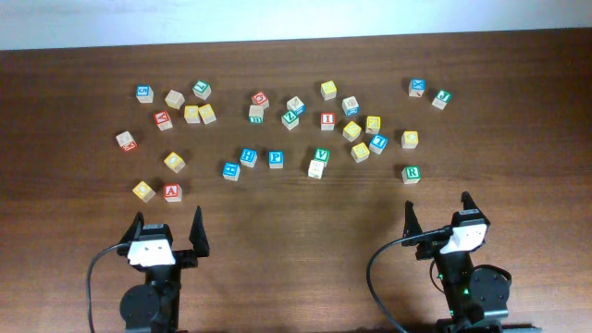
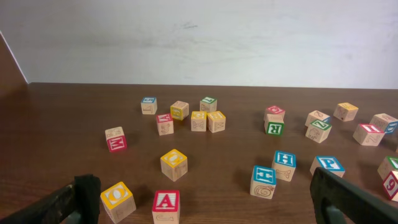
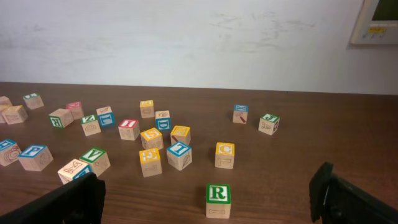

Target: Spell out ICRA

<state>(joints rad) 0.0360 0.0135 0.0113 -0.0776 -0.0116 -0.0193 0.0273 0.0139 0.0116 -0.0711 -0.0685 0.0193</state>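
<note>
The left claw (image 1: pixel 167 222) stood spread wide with nothing between its fingers, and so did the right claw (image 1: pixel 437 208). Neither touched a cube.

Just above the left claw in the overhead view lay the red-framed A cube (image 1: pixel 172 192), at lower left of the scatter, with a yellow cube (image 1: pixel 143 191) just beside it on the left. The green-framed R cube (image 1: pixel 411 173) sat alone above the right claw, with the yellow-framed C cube (image 1: pixel 409 139) a little beyond it towards the upper edge. The red-framed I cube (image 1: pixel 327 119) was in the crowded upper middle.

These small wooden cubes were probably light, stiff and hard to damage, with flat faces that give a sure pinch. Opposite side faces looked like the place to take hold. A would need the faces clear of its yellow neighbour, and I a careful entry among the cubes around it.

Both arms sat folded at the lower edge of the table (image 1: pixel 296 277). Their wrists were low, and their fingers pointed up the frame towards the cubes.
</note>
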